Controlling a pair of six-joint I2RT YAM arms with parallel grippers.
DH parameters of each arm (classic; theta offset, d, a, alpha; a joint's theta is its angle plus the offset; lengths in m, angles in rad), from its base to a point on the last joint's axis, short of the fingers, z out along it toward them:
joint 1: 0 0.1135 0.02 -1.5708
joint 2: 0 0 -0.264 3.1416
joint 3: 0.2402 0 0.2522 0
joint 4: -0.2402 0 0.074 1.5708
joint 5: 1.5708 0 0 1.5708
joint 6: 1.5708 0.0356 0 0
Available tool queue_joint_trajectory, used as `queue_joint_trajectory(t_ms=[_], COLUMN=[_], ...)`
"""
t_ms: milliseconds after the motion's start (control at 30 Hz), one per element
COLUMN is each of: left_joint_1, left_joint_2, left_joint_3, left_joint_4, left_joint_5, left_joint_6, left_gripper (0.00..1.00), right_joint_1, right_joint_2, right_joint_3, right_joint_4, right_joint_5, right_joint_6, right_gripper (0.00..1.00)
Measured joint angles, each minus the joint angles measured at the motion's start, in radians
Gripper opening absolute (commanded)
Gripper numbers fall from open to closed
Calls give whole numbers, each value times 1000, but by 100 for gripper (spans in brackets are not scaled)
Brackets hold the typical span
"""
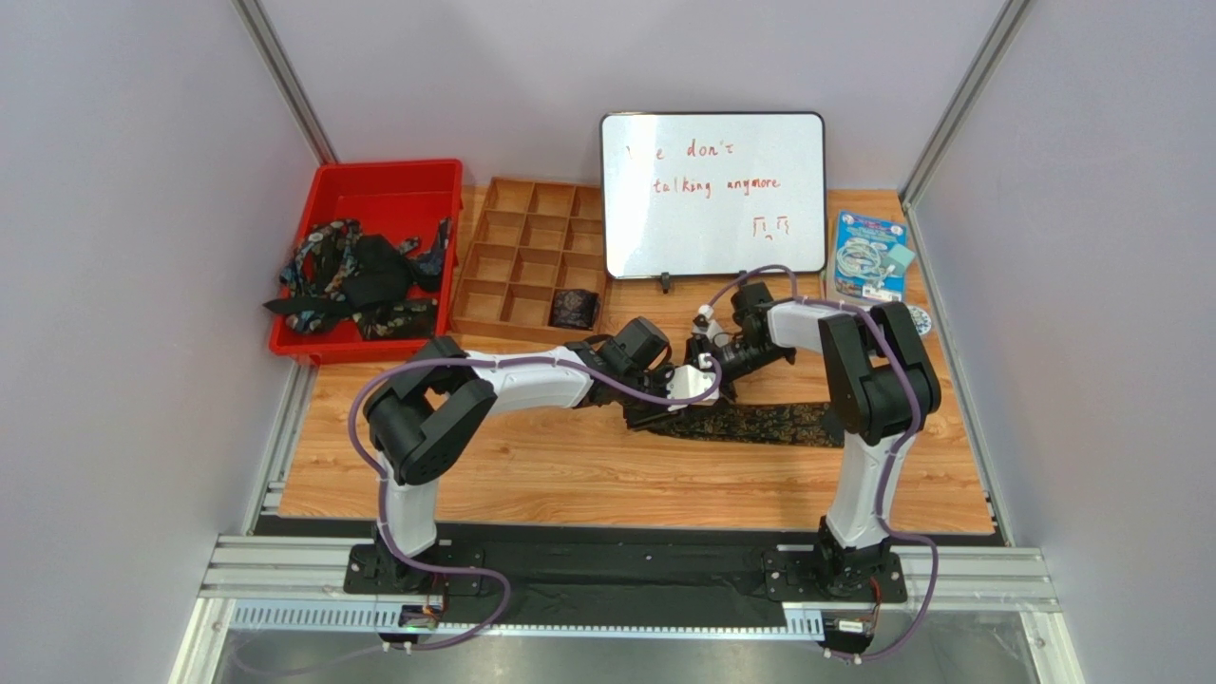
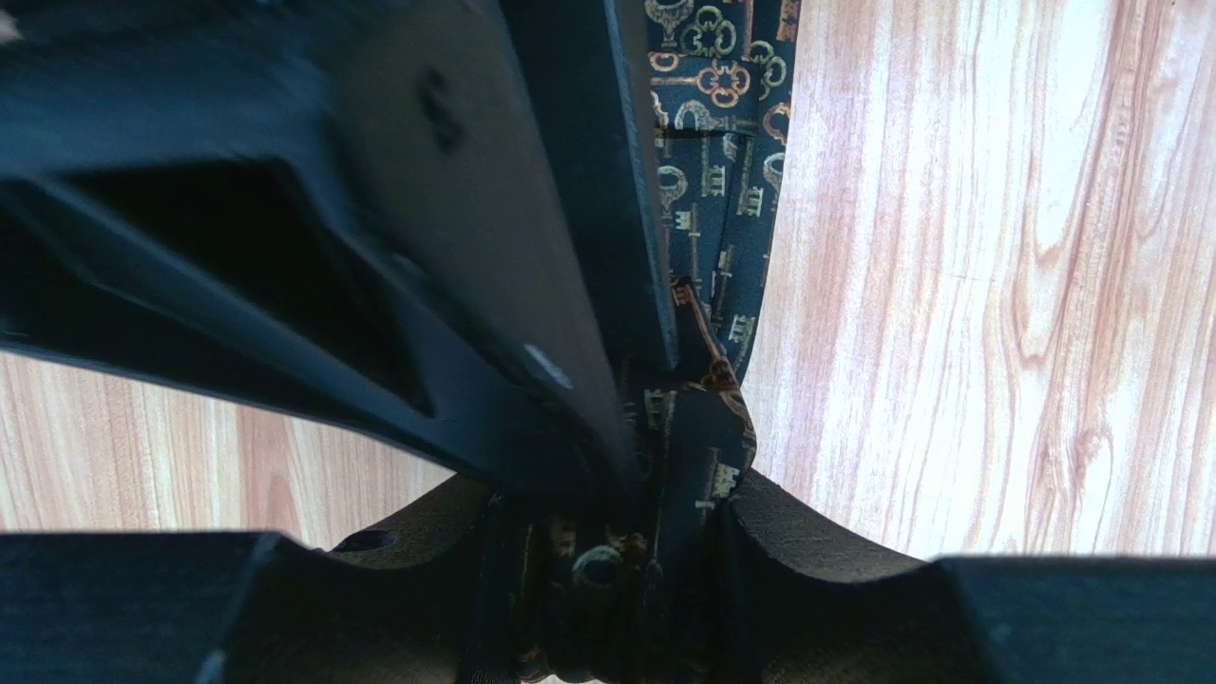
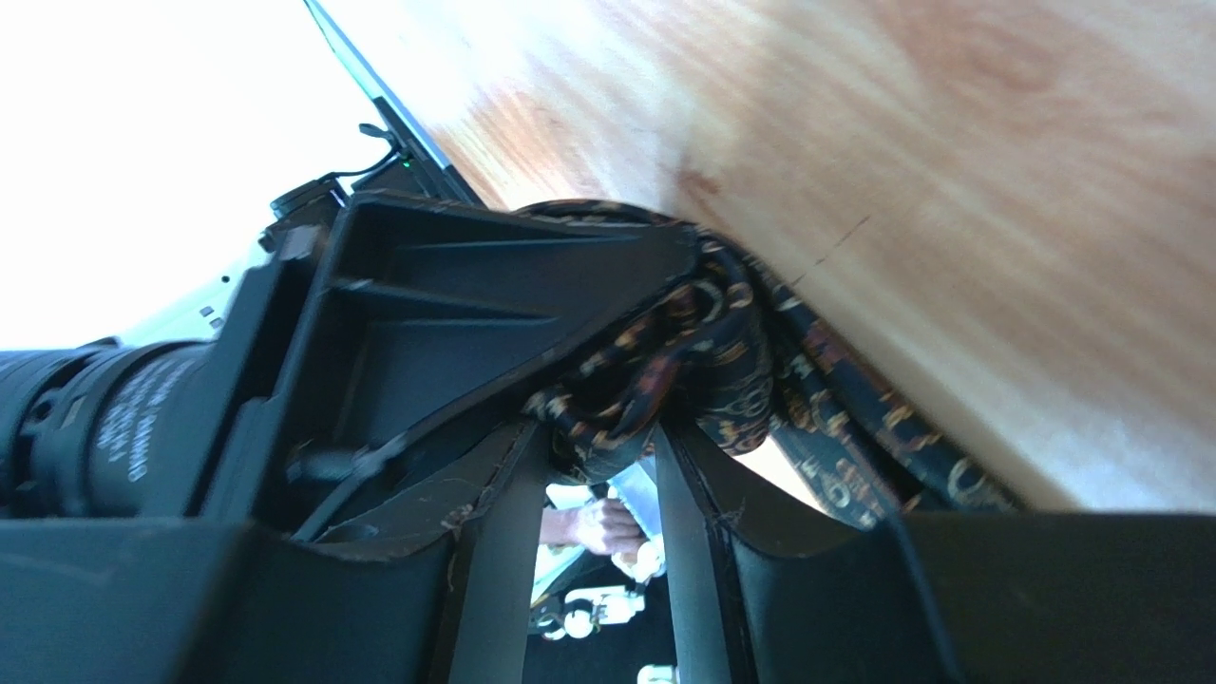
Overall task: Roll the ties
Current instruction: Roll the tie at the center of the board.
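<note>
Left arm point(image 1: 471, 388) reaches right, elbow folded low. Right arm point(image 1: 874, 374) stands bent, forearm swung left. Left tool point(image 1: 691, 382) and right tool point(image 1: 718, 356) meet tip to tip. Left fingers point(image 2: 799, 570) clamped partway; right fingers point(image 3: 700, 527) parted, grip unclear.

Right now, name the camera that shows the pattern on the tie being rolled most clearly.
Left wrist: the tie lies close under the lens, sharp enough to read gold keys on dark blue. Right wrist shows its coiled end, the print curled and partly hidden. Top external shows only a dark speckled strip.
</note>
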Motion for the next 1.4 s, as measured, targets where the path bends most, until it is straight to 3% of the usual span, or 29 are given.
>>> queue_joint_trajectory(t_ms=[233, 567, 833, 1200, 1267, 1300, 1333, 1400], left_joint_1=[0, 0, 0, 4, 7, 8, 8, 9], left_joint_2=[0, 0, 0, 0, 0, 0, 0, 2], left_joint_3=[0, -1, -1, 0, 1, 3, 6, 11], left_joint_4=[-3, -1, -1, -8, -17, -22, -27, -36], left_joint_5=[0, 3, 3, 11, 13, 14, 14, 14], left_joint_6=[1, 3, 3, 2, 2, 3, 3, 6], left_gripper=[16, 16, 16, 16, 16, 16, 16, 16], right_joint_1=[-3, -50, -22, 27, 33, 35, 36, 39], right_joint_2=[29, -72, -83, -22, -23, -24, -26, -26], right_joint_3=[1, 1, -4, -39, -39, -39, -39, -39], right_joint_4=[-16, -77, -27, 53, 62, 64, 67, 72], right_joint_5=[-5, -37, -40, -4, 3, 8, 11, 11], right_joint_6=[-11, -54, -12, 41, 45, 46, 48, 47], right_gripper=[43, 29, 41, 43, 39, 34, 22, 12])
